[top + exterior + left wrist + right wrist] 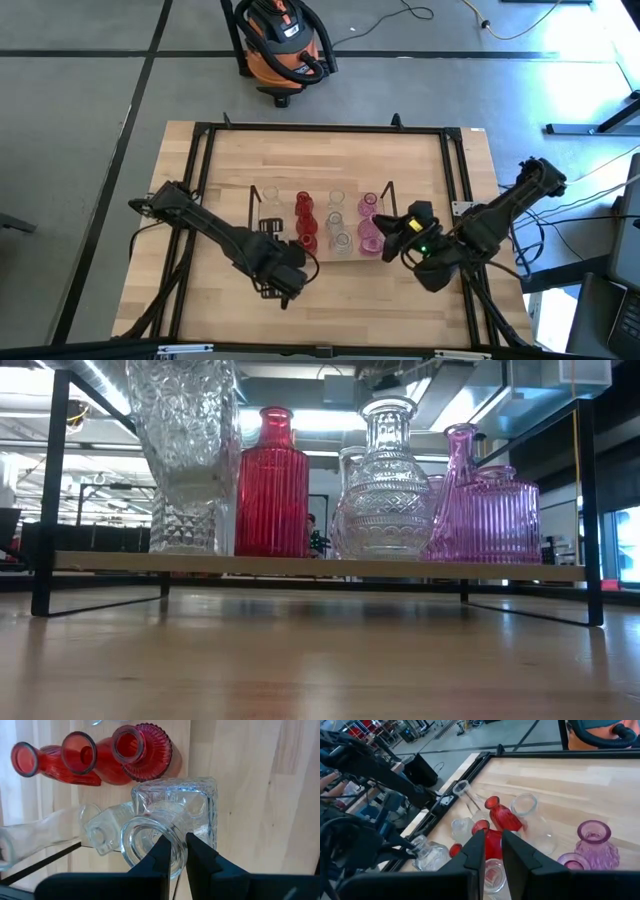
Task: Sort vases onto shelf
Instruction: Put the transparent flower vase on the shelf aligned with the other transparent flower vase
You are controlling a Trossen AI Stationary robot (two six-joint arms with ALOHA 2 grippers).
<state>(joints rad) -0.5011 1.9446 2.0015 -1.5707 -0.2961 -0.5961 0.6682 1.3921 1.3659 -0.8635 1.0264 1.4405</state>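
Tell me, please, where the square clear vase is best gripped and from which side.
Grip the square clear vase by its round rim from above, one finger inside, one outside: the mouth faces up, the body looks too broad. The left gripper pinches it so.

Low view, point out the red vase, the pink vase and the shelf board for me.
red vase (271, 490): low view, middle of its ribbed body.
pink vase (500, 515): low view, on its ribbed body.
shelf (300, 565): low view, front edge of the board.
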